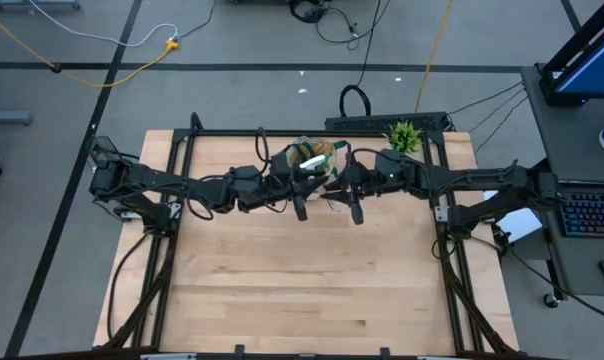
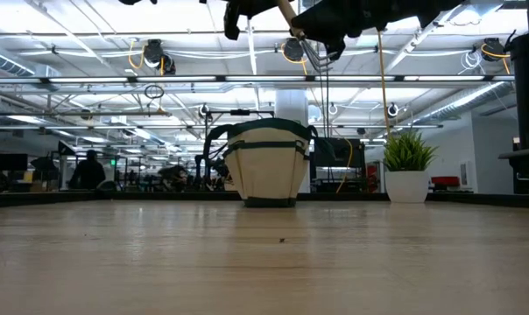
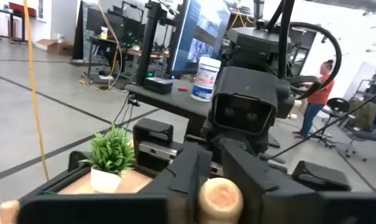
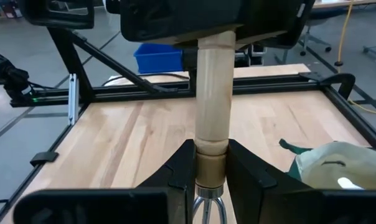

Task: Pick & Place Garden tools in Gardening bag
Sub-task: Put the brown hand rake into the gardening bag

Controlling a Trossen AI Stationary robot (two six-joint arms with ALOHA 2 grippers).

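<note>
Both arms are meeting high over the bag (image 1: pixel 310 158), each pinching one wooden-handled tool (image 4: pixel 213 109), most likely so it can be passed across before being dropped in. The right gripper (image 4: pixel 211 163) is clamping the handle's lower end, beside the bag's rim. The left gripper (image 3: pixel 220 176) is closing on the handle's rounded tip. Both forearms are reaching level toward each other above the bag.
</note>
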